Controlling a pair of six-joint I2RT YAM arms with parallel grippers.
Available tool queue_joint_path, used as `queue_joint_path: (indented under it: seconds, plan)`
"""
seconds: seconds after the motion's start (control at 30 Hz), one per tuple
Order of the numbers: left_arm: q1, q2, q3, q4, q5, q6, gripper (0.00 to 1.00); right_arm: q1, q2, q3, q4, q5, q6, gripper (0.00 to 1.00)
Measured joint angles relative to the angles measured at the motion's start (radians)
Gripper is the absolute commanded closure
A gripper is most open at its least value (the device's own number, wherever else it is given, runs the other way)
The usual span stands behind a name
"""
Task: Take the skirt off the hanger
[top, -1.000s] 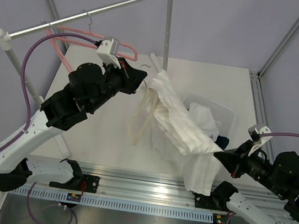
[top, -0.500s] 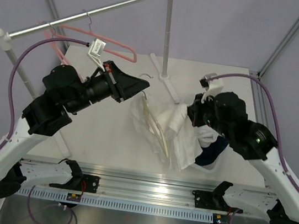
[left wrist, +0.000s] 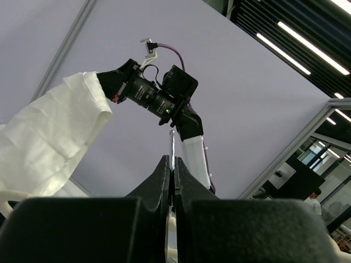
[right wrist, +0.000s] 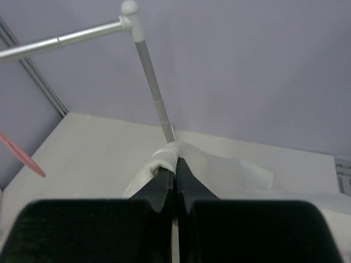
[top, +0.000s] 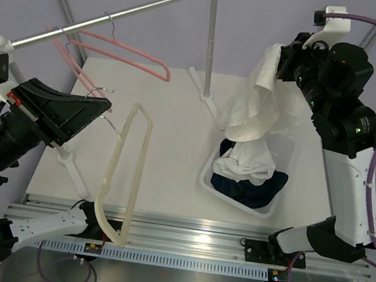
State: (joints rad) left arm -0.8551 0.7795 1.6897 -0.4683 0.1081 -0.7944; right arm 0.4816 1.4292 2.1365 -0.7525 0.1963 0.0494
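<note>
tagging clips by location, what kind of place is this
Most likely a robot lab test booth: plain walls on metal framing, a small clothes rail with pink hangers on a white table, and strip lights with glass partitions beyond.

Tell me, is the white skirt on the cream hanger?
No, the hanger dangles bare from the left gripper, while the right gripper holds the skirt well apart from it.

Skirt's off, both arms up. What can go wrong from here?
1. The right gripper pinches only a small fold of the skirt; it could slip out and miss the basket.
2. The hanger dangles by its thin hook from the left gripper, low end beyond the near edge of the table; it may swing, snag or drop.
</note>
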Motion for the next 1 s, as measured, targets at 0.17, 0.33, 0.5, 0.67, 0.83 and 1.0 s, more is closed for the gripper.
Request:
queue_joint_path:
  seconds: [0.17, 0.33, 0.5, 0.67, 0.83, 1.0]
  plan:
    - [0.000, -0.017, -0.023, -0.009, -0.010, 0.009, 1.00, -0.001, 0.058, 0.225, -0.026, -0.006, -0.038, 1.00]
    - [0.000, -0.011, -0.097, -0.041, -0.023, 0.020, 1.00, -0.007, 0.066, 0.334, -0.023, -0.005, -0.099, 1.00]
    - [0.000, 0.006, -0.138, -0.057, -0.026, 0.027, 1.00, -0.032, 0.048, 0.333, -0.029, -0.004, -0.142, 1.00]
    - [0.000, 0.014, -0.164, -0.053, -0.025, 0.029, 1.00, -0.039, 0.031, 0.323, -0.053, -0.005, -0.158, 1.00]
    - [0.000, 0.014, -0.201, -0.041, -0.024, 0.028, 1.00, -0.039, -0.031, 0.251, -0.052, 0.001, -0.160, 1.00]
    - [0.000, 0.014, -0.207, -0.036, -0.024, 0.026, 1.00, -0.040, -0.087, 0.224, -0.059, 0.023, -0.168, 1.00]
